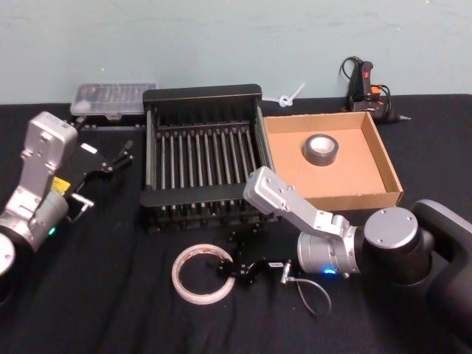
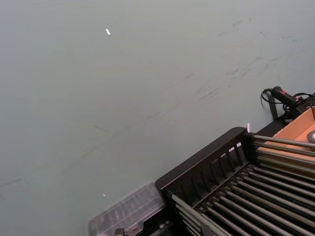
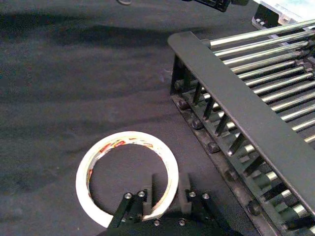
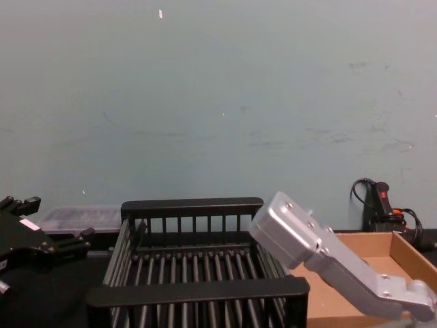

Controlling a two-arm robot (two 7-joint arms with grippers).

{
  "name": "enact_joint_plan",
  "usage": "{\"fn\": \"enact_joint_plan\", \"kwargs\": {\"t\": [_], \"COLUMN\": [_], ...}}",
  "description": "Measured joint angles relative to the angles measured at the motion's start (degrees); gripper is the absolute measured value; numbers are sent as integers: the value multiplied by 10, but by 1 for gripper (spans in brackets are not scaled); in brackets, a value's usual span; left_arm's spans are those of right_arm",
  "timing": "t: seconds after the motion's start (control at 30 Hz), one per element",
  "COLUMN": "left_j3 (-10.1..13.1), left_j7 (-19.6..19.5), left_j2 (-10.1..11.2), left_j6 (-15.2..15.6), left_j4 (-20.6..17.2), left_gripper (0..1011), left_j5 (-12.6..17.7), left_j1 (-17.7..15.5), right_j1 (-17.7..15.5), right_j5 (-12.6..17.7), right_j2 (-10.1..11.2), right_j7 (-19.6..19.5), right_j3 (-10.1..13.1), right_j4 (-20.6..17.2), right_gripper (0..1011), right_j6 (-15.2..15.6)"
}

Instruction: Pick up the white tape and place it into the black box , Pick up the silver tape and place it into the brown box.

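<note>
though thin, white tape (image 3: 127, 173) ring-shaped, glossy

surface (image 1: 110, 310): black cloth
clear plastic case (image 1: 113, 100): far edge, left side
white zip tie (image 1: 289, 96): far edge, centre
black glue gun (image 1: 366, 90): far right, corded

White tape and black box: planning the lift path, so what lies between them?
Only bare black cloth between the white tape and the black box, in the right wrist view.
</note>
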Motion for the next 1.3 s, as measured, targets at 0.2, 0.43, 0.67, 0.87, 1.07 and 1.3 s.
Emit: {"fn": "enact_joint_plan", "kwargs": {"t": [0.2, 0.43, 0.67, 0.87, 1.07, 1.3], "left_j3": [0, 0, 0, 0, 0, 0], "left_j7": [0, 0, 0, 0, 0, 0], "left_j2": [0, 0, 0, 0, 0, 0], "left_j6": [0, 0, 0, 0, 0, 0], "left_j4": [0, 0, 0, 0, 0, 0], "left_gripper": [1001, 1001, 1001, 1001, 1001, 1001], "left_j5": [0, 0, 0, 0, 0, 0], "left_j1": [0, 0, 0, 0, 0, 0], "right_j1": [0, 0, 0, -2, -5, -11], "right_j5": [0, 0, 2, 11, 25, 51], "right_j2": [0, 0, 0, 3, 16, 38], "right_j7": [0, 0, 1, 8, 16, 23], "right_j3": [0, 0, 0, 4, 13, 29], "right_j4": [0, 0, 0, -4, -25, -62], "right_gripper": [190, 99, 97, 97, 97, 97], "right_j6": [0, 0, 0, -4, -12, -22]}}
